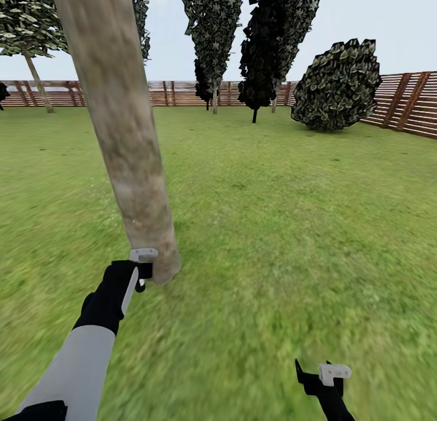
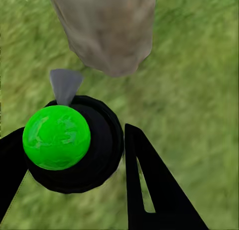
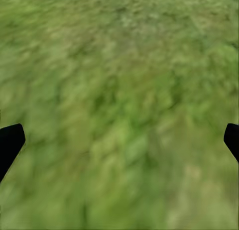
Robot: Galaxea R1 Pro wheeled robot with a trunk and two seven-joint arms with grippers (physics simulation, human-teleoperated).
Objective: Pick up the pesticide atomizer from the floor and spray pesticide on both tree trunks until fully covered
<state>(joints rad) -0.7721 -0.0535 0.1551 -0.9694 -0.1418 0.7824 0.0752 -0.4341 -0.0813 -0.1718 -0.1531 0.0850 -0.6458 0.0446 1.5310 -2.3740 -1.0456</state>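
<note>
Atomizer [image 2: 64, 140] in left tool [image 2: 74, 190], beside trunk [image 1: 121, 141]

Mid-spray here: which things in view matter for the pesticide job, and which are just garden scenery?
Job:
- trunk, thick and pale, right ahead
- atomizer, green-topped, in the left hand, nozzle toward the trunk base

Scenery:
- lawn
- dark cypresses
- round bush
- slat fence
- right hand, open over bare grass

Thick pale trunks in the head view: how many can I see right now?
1: the tree trunk leaning up from the grass by the left gripper. Others may stand outside the frame.
</note>
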